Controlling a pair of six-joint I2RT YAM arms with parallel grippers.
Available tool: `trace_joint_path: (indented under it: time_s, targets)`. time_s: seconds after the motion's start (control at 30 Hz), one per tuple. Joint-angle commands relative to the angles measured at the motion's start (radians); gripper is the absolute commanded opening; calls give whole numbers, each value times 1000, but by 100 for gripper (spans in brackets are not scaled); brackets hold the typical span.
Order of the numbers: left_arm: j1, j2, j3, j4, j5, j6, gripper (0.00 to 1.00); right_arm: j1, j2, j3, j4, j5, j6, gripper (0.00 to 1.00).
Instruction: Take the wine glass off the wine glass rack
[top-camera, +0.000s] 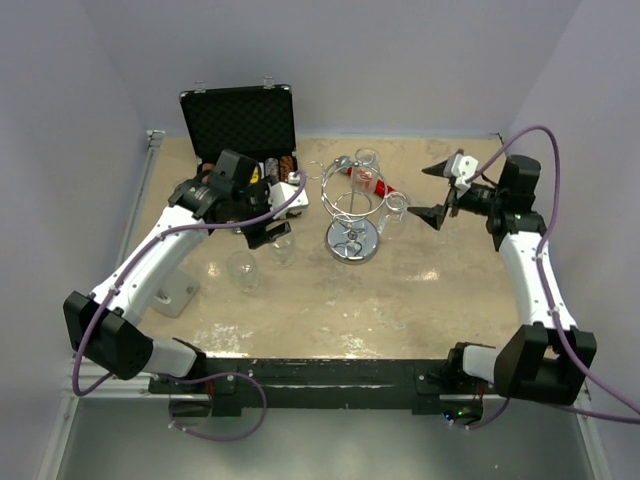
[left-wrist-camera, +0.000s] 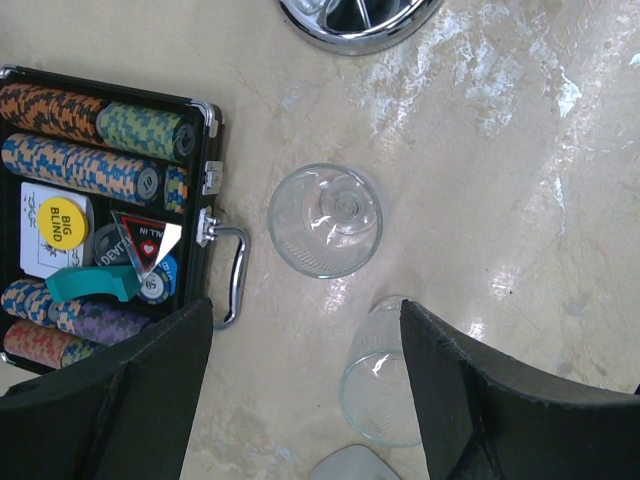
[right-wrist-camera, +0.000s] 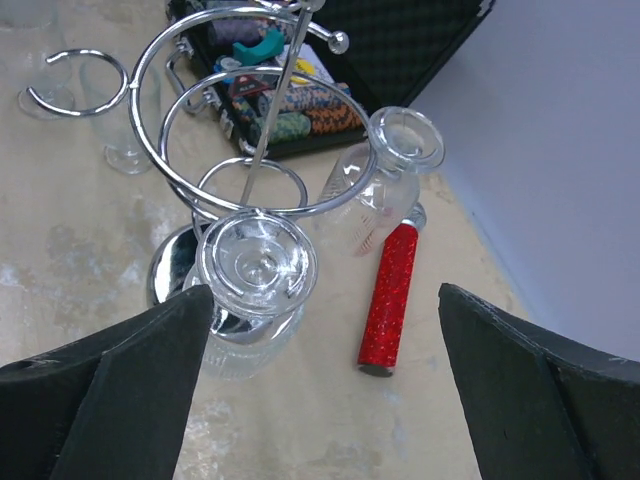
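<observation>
Beige marbled surface boxed in by pale walls, wine glass rack (top-camera: 352, 225) standing mid-surface with a black chip case (top-camera: 238, 120) open behind it. Looks maybe halfway done: two loose glasses (top-camera: 243, 270) already parked on the surface under the wide-open left pincer (top-camera: 265, 232), but a wine glass (top-camera: 396, 208) hanging in the rack's right-hand loop and another glass (top-camera: 366, 165) at the far side, hard to tell if hooked. Over there, right pincer (top-camera: 420, 192) spread wide just beside that hanging glass, gripping nothing yet, so grab and lift-out left to do.
</observation>
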Motion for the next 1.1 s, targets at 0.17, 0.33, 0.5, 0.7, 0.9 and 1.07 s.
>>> trace_joint_path:
  time_s: [0.17, 0.33, 0.5, 0.7, 0.9, 1.07]
  targets:
    - [5, -17, -26, 44, 36, 9, 80, 14, 129, -25, -237, -21, -221, 99]
    - [5, -17, -26, 41, 35, 14, 80, 59, 165, -36, -183, -50, -190, 99]
    - [5, -16, -21, 43, 35, 3, 80, 130, 184, -51, -74, -52, -101, 98]
    - [5, -13, -4, 37, 27, 0, 80, 139, 191, -104, 214, -18, 135, 96]
    - [3, -17, 2, 25, 21, 1, 80, 139, 239, -96, 230, -29, 152, 80]
    - [3, -17, 2, 31, 27, 6, 79, 139, 216, -82, 124, -20, 76, 57]
